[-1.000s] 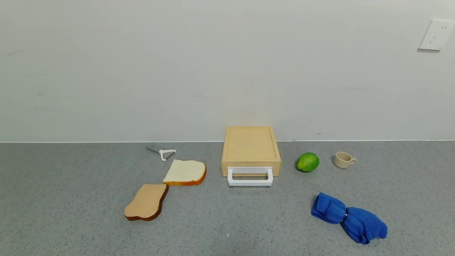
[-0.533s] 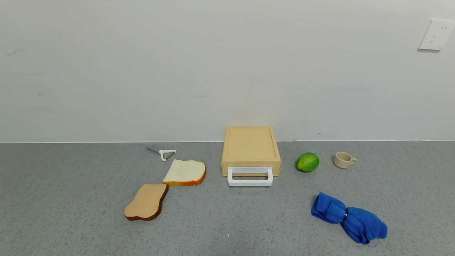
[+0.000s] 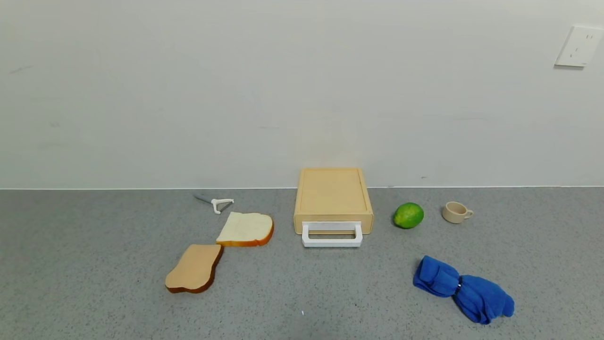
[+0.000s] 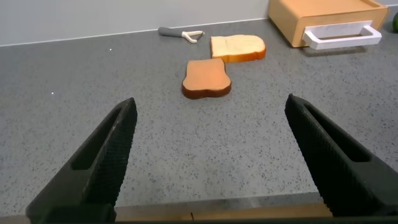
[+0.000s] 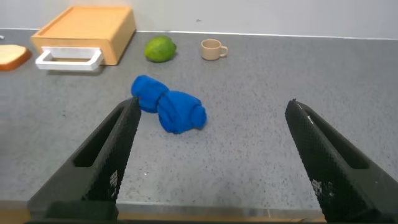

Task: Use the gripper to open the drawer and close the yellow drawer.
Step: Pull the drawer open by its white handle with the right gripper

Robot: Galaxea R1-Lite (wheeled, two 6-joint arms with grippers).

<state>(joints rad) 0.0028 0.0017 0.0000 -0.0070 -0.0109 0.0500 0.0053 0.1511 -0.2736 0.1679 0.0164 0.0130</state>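
Pale wall point(image 3: 283, 85) behind; white outlet plate point(image 3: 579, 46) at its upper right. Grey speckled counter point(image 3: 94, 264) meets the wall's base. Drawer point(image 3: 333, 200) sits mid-counter against the wall, closed, white handle point(image 3: 332, 234) facing the robot. Blue cloth point(image 3: 462, 289) near right; two bread slices point(image 3: 245, 229) left of the drawer; lime point(image 3: 408, 215), cup point(image 3: 456, 212), peeler point(image 3: 218, 204). Left gripper point(image 4: 211, 158) and right gripper point(image 5: 211, 158) up well above the counter, fingers spread wide, empty.

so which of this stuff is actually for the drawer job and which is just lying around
For the job:
drawer, shut
its white handle
left gripper, open
right gripper, open

Just lying about:
two bread slices
peeler
lime
cup
blue cloth
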